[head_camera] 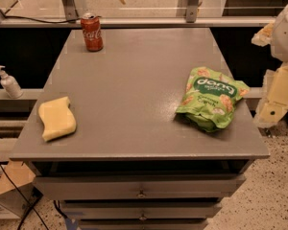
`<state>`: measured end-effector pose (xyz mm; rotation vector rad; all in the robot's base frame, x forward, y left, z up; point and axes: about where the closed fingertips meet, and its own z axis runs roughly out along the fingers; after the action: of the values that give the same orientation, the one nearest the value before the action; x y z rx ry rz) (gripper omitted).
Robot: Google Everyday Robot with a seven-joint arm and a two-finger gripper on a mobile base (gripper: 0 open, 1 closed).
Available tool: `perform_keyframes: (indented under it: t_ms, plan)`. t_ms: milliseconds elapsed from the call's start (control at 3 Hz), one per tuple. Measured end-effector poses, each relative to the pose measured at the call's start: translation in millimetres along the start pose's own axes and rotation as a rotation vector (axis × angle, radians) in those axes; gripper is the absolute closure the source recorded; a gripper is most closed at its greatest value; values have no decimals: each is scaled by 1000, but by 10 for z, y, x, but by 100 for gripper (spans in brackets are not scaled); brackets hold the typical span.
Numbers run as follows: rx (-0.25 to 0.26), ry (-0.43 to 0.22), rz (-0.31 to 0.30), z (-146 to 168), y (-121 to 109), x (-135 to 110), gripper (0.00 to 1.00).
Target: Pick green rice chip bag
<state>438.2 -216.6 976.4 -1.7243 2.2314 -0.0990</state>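
Note:
The green rice chip bag [211, 98] lies flat on the right side of the grey cabinet top [134, 85], close to its right edge. It is light green with a dark green logo panel and pictures of tan chips. My gripper [277, 96] shows as cream and white parts at the right edge of the view. It is beside the cabinet, to the right of the bag and apart from it, and it holds nothing that I can see.
A red soda can [91, 31] stands at the back left of the top. A yellow sponge [57, 118] lies at the front left. A white pump bottle [8, 82] stands on a ledge to the left. Drawers [140, 188] are below the front edge.

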Motion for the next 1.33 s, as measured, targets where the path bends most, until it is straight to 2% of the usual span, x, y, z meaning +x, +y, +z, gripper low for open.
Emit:
perform_keyframes:
  t_ms: [333, 667, 1000, 1333]
  plan:
    - [0, 0, 0, 0, 0, 0, 0]
    - [39, -49, 19, 4, -24, -117, 0]
    - [77, -124, 67, 187, 1, -410, 0]
    - [63, -122, 130, 581, -120, -629, 0]
